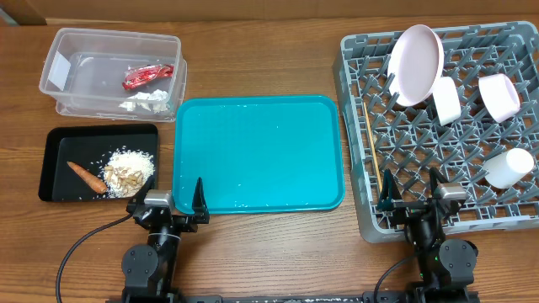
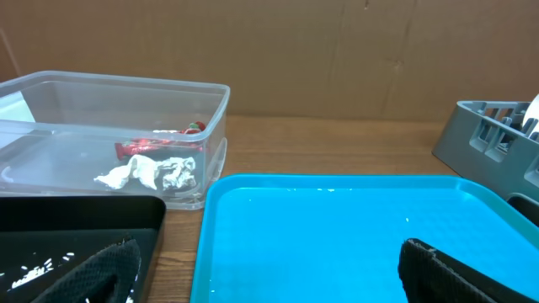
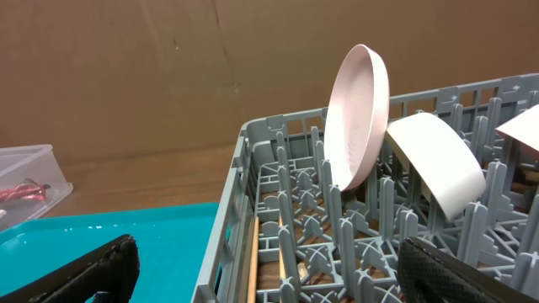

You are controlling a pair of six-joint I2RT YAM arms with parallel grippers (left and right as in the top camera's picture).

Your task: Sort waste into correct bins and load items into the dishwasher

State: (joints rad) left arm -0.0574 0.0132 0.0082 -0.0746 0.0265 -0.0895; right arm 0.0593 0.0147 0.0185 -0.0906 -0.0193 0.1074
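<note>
Holding the left hand (image 1: 168, 203) and right hand (image 1: 410, 194) wide open and empty at the near bench (image 1: 278, 252) edge — likely risking a clipped dish rack (image 1: 352, 101) wall or a toppled plate (image 1: 415, 63) on any careless reach. Keeping the carrot (image 1: 87, 175) and food scraps (image 1: 130, 167) in the black tray (image 1: 59, 139); farther back, containing the red wrapper (image 1: 147, 76) and tissue (image 1: 143, 99) in the clear tub (image 1: 67, 46) — and racking the bowl (image 1: 499, 95), cups (image 1: 509, 167) and chopsticks (image 1: 369, 139) with that plate
</note>
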